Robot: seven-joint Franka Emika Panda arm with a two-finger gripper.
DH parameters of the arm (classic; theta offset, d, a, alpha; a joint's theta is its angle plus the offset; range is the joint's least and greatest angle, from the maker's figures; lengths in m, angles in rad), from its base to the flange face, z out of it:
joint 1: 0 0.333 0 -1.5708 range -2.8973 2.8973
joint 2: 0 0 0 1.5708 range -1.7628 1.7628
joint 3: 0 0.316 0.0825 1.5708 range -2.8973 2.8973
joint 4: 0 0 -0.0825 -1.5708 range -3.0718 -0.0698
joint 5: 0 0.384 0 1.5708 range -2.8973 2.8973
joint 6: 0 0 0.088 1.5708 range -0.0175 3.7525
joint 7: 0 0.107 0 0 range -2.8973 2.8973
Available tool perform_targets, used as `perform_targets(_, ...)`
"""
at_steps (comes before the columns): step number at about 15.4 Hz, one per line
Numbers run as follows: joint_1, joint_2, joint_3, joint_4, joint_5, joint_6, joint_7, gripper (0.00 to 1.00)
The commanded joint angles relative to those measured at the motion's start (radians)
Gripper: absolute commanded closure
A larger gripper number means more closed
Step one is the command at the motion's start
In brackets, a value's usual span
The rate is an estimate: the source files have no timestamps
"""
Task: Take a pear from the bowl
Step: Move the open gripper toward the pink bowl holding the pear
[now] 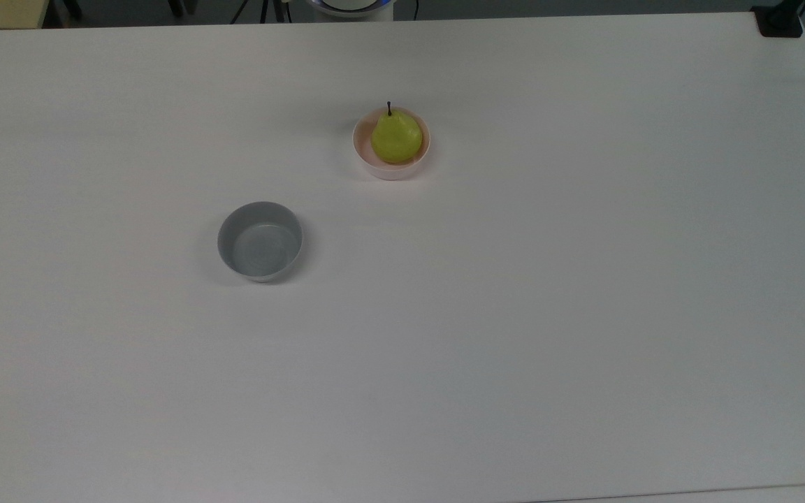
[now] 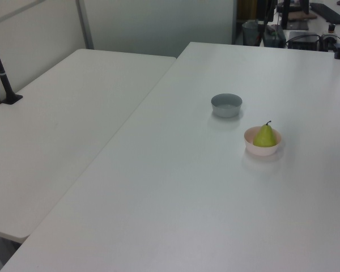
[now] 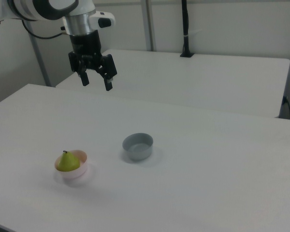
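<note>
The gripper (image 3: 94, 79) is held open, high above the worktop (image 3: 208, 183); the pear (image 3: 66, 162) is seen upright in the bowl (image 3: 80, 169), well below it, toward the right view's lower left.

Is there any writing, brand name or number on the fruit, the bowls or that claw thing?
None can be read.
The pear, the pink bowl and the grey bowl are plain.
The claw and the white table show no legible label.
</note>
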State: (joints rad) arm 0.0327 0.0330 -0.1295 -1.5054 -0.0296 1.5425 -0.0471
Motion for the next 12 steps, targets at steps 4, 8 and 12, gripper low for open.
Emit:
perform_targets(4, 0.016, -0.015, 0.007, -0.047, 0.013, 0.013, -0.008, 0.00)
perform_targets(8, 0.019, -0.013, 0.008, -0.056, 0.013, 0.016, -0.032, 0.00)
perform_targets(12, 0.070, -0.048, 0.010, -0.151, 0.014, 0.048, -0.163, 0.00)
